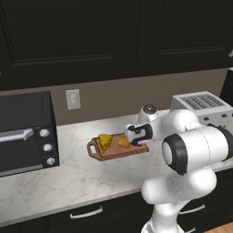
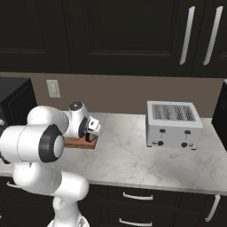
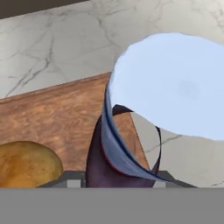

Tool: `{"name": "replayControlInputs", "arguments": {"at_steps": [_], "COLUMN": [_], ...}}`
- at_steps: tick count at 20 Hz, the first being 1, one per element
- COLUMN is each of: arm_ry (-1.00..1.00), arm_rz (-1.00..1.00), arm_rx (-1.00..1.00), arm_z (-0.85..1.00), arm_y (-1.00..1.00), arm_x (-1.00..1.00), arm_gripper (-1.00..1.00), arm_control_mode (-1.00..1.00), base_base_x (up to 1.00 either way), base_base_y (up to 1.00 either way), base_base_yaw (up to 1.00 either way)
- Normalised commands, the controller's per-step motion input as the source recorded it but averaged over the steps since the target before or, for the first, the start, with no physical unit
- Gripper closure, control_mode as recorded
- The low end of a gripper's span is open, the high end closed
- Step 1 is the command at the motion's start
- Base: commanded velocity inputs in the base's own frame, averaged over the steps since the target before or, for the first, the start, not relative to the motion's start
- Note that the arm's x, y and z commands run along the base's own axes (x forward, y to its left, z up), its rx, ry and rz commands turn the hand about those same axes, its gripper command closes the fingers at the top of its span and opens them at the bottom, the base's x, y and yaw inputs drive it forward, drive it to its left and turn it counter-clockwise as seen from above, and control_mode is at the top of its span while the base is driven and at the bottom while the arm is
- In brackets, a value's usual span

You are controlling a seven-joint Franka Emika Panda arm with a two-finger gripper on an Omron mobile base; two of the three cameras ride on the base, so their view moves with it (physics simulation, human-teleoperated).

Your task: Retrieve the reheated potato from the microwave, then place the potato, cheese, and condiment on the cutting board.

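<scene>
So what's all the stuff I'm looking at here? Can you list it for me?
cutting board: one, reddish-brown, middle of the counter
cheese: one, yellow, on the board's handle end
potato: one, orange-brown, on the board beside the cheese
condiment: one, dark purple with pale cap, in the gripper above the board
toaster oven: one, black, counter's left
toaster: one, silver, counter's right
counter: one, white marble
wall outlet: one, pale
cabinets: dark, above and below
gripper: one, shut on the condiment
</scene>
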Motion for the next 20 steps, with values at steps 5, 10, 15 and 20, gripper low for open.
{"name": "replayControlInputs", "arguments": {"at_steps": [5,10,15,20], "arm_ry": [0.0,0.0,-0.02,-0.01], "arm_rz": [0.03,0.01,0.01,0.0], "arm_rx": [0.0,0.0,0.0,0.0], "arm_z": [-0.22,-0.02,0.01,0.1], "arm_y": [0.06,0.01,0.0,0.01], "arm_x": [-0.05,-0.2,-0.31,-0.27], "arm_gripper": [-1.0,-1.0,-1.0,-1.0], "arm_control_mode": [-1.0,-1.0,-1.0,-1.0], "base_base_x": [0.0,0.0,0.0,0.0], "base_base_y": [0.0,0.0,0.0,0.0], "base_base_yaw": [0.0,0.0,0.0,0.0]}}
